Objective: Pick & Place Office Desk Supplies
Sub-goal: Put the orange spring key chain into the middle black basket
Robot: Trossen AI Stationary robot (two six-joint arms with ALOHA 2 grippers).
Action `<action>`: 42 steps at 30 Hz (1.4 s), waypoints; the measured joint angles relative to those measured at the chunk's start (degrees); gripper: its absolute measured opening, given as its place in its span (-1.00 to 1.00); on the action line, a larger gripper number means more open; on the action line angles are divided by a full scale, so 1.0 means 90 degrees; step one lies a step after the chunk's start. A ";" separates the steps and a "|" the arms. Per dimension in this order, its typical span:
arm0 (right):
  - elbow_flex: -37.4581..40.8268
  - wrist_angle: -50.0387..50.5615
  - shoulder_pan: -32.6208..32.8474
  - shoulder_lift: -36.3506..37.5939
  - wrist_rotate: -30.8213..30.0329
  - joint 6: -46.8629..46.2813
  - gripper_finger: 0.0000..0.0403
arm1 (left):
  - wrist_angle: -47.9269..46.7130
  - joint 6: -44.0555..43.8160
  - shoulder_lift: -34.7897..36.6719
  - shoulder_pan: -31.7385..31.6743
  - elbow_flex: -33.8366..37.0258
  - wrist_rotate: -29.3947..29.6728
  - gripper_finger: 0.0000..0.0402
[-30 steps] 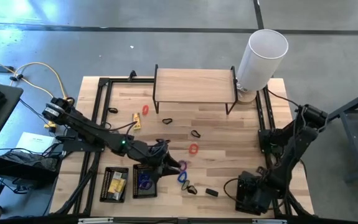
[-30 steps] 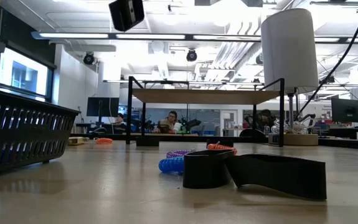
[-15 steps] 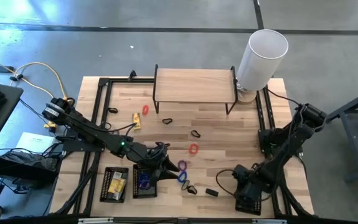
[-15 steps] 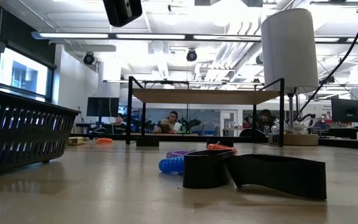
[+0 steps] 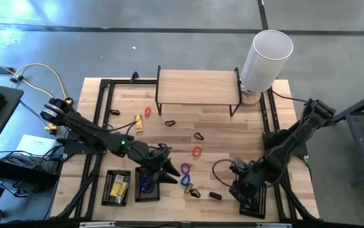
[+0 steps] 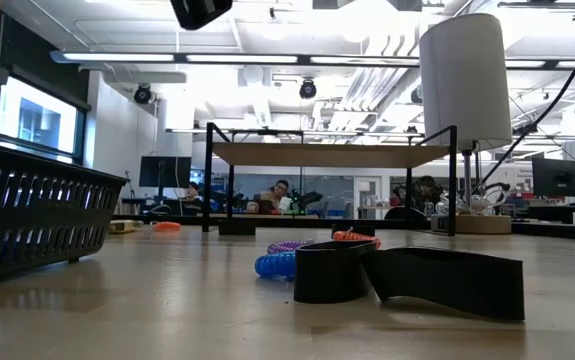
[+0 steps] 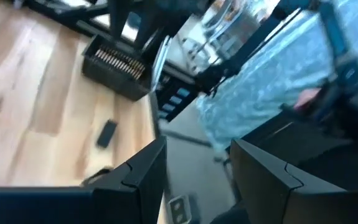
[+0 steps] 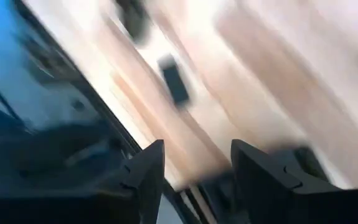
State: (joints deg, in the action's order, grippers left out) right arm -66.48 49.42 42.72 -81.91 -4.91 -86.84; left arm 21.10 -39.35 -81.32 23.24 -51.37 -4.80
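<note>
Small desk supplies lie on the wooden table: a red loop [image 5: 147, 112], a yellow packet [image 5: 138, 123], black clips [image 5: 169, 123] [image 5: 198, 136], an orange loop [image 5: 197, 152], a purple loop [image 5: 185, 168], a blue loop [image 5: 185, 180] and black pieces [image 5: 215, 196]. My left gripper [image 5: 163, 167] hangs open above the inner edge of the mesh tray [image 5: 145, 185], which holds blue and purple loops. My right gripper [image 5: 237, 180] is open and empty, just left of the right-hand tray [image 5: 257, 201].
A second mesh tray [image 5: 117, 188] with yellow packets stands at the near left. A low wooden shelf [image 5: 197, 87] on black legs spans the far side, with a tall white cylinder [image 5: 265, 57] at its right. Black frame rails run along both table sides.
My right gripper has moved from above the right-hand tray toward the table's left edge and a little toward the far edge. My left gripper has risen slightly over its tray. The loose items have stayed put.
</note>
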 joint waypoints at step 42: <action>-0.0044 -0.2587 -0.2521 -0.2084 -0.1698 0.5969 -0.14 | -0.3378 -0.0235 0.1122 0.0773 0.0002 0.0335 -0.14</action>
State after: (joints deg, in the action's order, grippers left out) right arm -66.87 26.14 20.03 -100.67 -20.19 -33.12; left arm -9.30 -41.47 -71.22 30.21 -51.35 -1.79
